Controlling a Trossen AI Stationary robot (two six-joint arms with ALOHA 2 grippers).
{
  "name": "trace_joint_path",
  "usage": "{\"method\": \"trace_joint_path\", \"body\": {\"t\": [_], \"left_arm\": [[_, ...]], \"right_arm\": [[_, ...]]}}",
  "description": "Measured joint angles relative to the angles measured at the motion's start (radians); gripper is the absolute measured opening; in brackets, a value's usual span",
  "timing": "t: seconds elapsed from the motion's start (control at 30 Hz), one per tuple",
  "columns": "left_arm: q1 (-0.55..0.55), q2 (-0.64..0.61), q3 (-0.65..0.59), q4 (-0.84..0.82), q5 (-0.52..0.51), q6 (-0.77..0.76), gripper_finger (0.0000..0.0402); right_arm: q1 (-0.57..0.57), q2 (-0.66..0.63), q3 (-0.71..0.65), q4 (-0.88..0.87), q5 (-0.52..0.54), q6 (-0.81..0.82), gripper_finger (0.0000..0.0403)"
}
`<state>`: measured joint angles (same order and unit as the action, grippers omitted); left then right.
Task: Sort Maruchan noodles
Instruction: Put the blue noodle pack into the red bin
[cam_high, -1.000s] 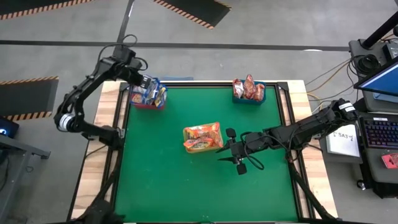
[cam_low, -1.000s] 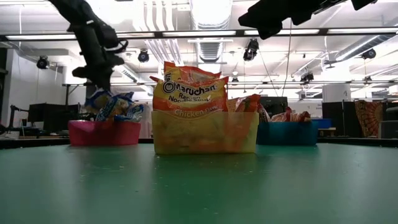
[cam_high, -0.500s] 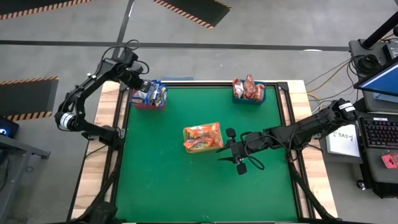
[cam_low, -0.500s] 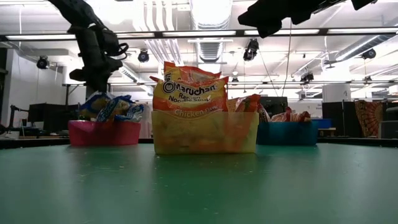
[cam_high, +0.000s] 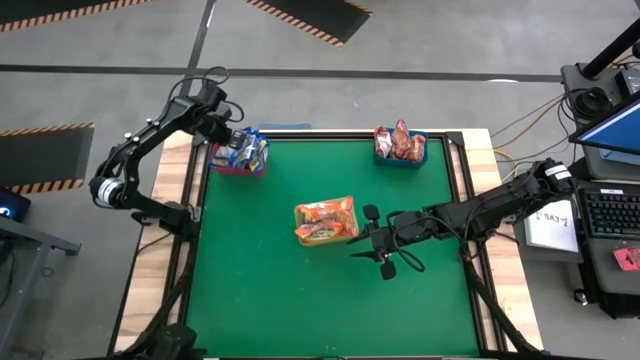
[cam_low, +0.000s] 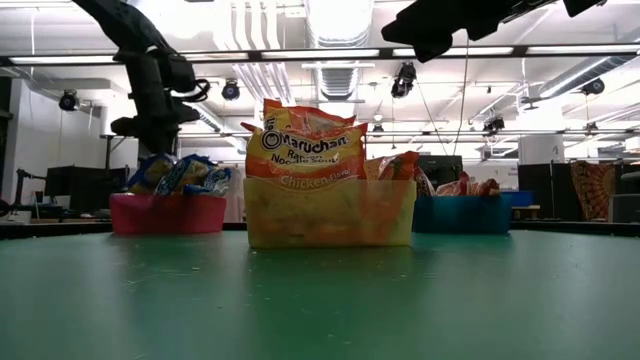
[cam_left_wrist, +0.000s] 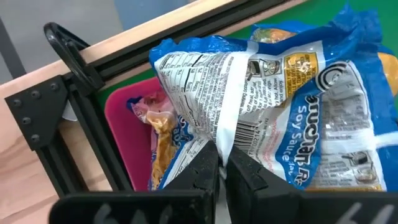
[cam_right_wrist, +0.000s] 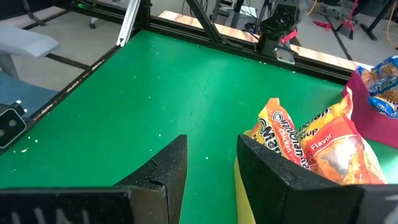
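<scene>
Left gripper sits over the red plastic bin at the table's far left corner. Its fingers are nearly together with only a thin slit between, pinching a packet by its white seam. Held in the fingertips is a crinkly blue-and-silver soy-sauce noodle packet, resting on other packets in that bin.

Right gripper hovers above the green table mat, jaws spread, empty. Just beside and ahead of it stands the yellow translucent bin holding orange chicken-flavour packets. The blue bin, with red packets, is well beyond it at the far edge.

Judgement: the deposit step into the red bin looks nearly complete. No loose packets are visible on the mat, so sorting appears nearly finished. Next move: open the left gripper to release the blue wrapper.
</scene>
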<state>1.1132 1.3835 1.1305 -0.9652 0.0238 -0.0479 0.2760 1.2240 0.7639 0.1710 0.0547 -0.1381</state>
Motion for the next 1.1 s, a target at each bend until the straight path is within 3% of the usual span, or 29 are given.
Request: {"method": "trace_joint_path", "body": {"t": [0.3, 0.77, 0.9, 1.1], "left_arm": [[-0.007, 0.001, 0.000, 0.007, -0.012, -0.022, 0.0010], [-0.007, -0.004, 0.030, -0.040, -0.004, 0.039, 0.0136], [-0.007, -0.005, 0.100, -0.100, -0.013, 0.059, 0.0137], [-0.006, -0.006, 0.113, -0.034, -0.094, 0.048, 0.0105]], "right_arm": [[0.000, 0.000, 0.000, 0.000, 0.000, -0.002, 0.0130], [0.000, 0.000, 0.000, 0.000, 0.000, -0.002, 0.0130], [0.000, 0.000, 0.000, 0.000, 0.000, -0.003, 0.0130], [0.000, 0.000, 0.000, 0.000, 0.000, 0.000, 0.0130]]}}
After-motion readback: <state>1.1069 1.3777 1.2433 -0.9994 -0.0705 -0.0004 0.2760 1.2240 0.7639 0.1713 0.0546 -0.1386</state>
